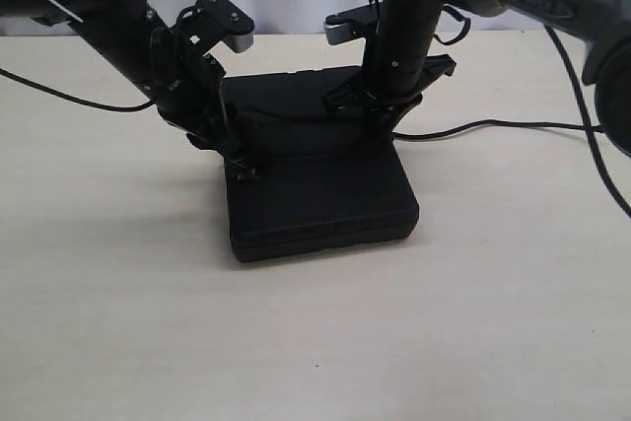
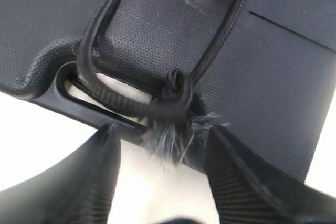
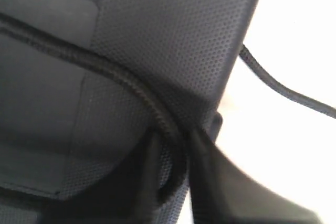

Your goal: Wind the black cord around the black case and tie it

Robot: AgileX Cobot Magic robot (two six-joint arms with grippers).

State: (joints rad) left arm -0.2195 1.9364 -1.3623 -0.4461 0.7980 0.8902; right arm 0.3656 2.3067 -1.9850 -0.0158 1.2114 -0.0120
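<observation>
We see the black case [image 1: 325, 204] lying flat at the centre of the table [image 1: 118, 322], with both arms crowded over its far half. The black cord [image 2: 126, 103] runs across its lid, threads through the handle [image 2: 58, 100] and ends in a knot [image 2: 176, 85] with the frayed tuft [image 2: 173, 137] hanging just below. The left gripper [image 2: 160, 132] is released, its jaws part open either side of the tuft; we judge the knot holds by itself. The right gripper [image 3: 173, 137] is closing on the cord near the case's edge, probably to keep the wrap taut.
</observation>
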